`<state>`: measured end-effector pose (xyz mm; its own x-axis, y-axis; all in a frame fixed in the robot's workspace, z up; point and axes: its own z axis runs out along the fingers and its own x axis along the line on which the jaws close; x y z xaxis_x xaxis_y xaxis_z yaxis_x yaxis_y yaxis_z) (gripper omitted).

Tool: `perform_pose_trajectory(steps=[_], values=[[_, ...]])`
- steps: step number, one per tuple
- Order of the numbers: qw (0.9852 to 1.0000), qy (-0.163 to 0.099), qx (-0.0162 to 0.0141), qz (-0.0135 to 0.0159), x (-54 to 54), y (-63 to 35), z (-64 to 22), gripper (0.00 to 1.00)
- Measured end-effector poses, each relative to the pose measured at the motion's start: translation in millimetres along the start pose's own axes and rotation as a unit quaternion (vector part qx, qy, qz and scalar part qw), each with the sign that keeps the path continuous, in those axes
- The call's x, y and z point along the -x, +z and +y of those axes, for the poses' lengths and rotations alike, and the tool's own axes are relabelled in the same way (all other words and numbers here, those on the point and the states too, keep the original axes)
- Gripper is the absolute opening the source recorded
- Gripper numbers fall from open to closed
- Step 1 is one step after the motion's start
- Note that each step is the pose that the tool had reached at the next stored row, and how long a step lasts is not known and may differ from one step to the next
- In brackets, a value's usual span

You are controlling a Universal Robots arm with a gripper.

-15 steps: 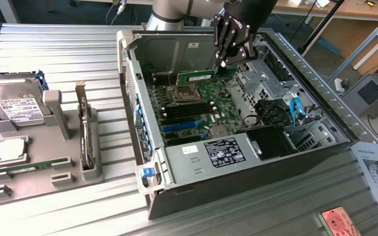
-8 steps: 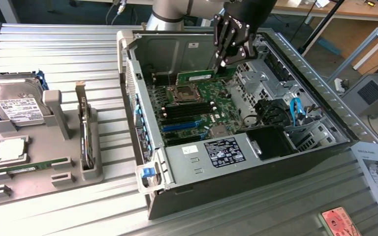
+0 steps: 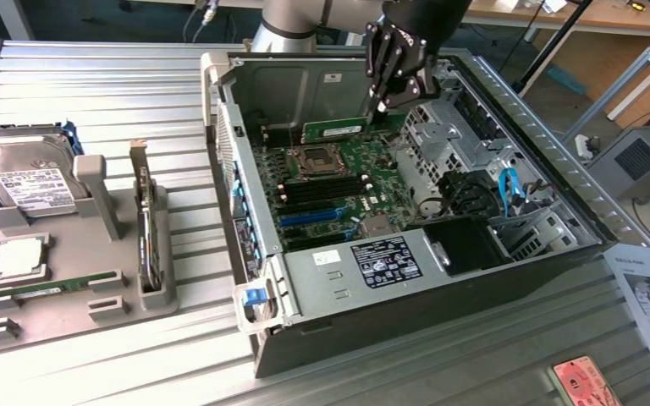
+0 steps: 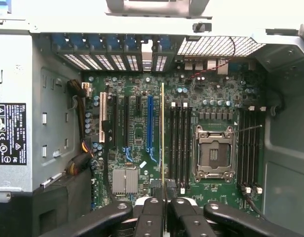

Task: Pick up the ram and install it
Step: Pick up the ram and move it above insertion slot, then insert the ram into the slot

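Black jaws sit closest to the wrist camera, clamped on the ram [image 4: 163,138]. The stick shows edge-on as a thin pale line running out over the motherboard [image 4: 137,98]. In the exterior view the ram [image 3: 337,129] hangs inside the open computer case [image 3: 302,296], toward its far end. It looks clear of the board and is not seated.

The edge line falls between the blue expansion slot [image 4: 149,128] and the nearest black memory slot [image 4: 172,148]. It is just beside that slot, not over it. The empty processor socket [image 4: 213,150] comes next, with more memory slots [image 4: 248,148] beyond it.

Outside the case, on the exterior view's left, a grey parts tray [image 3: 94,194] stands on the tabletop [image 3: 99,76]. It holds a hard drive [image 3: 26,182], a silver processor chip [image 3: 20,258] and another green stick [image 3: 48,289].

Risks, my read:
- The stick is offset from the slot, so a straight push down would land its edge on the slot wall or bare board and could bend or chip something.
- Any tilt in the pinch would seat one end first and jam.
- I can't tell whether the slot latches are open or which way the notch faces. Either one wrong would block seating, and the stick could slip in the jaws under load.
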<state>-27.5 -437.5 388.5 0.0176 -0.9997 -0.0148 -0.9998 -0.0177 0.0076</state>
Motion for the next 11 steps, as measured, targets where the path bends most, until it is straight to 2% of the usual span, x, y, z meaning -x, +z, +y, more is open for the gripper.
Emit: perform_pose_trajectory(steps=[11], values=[[1.0000, 0.001, 0.0000, 0.0000, 2.3, 0.3, -0.1, 0.12]])
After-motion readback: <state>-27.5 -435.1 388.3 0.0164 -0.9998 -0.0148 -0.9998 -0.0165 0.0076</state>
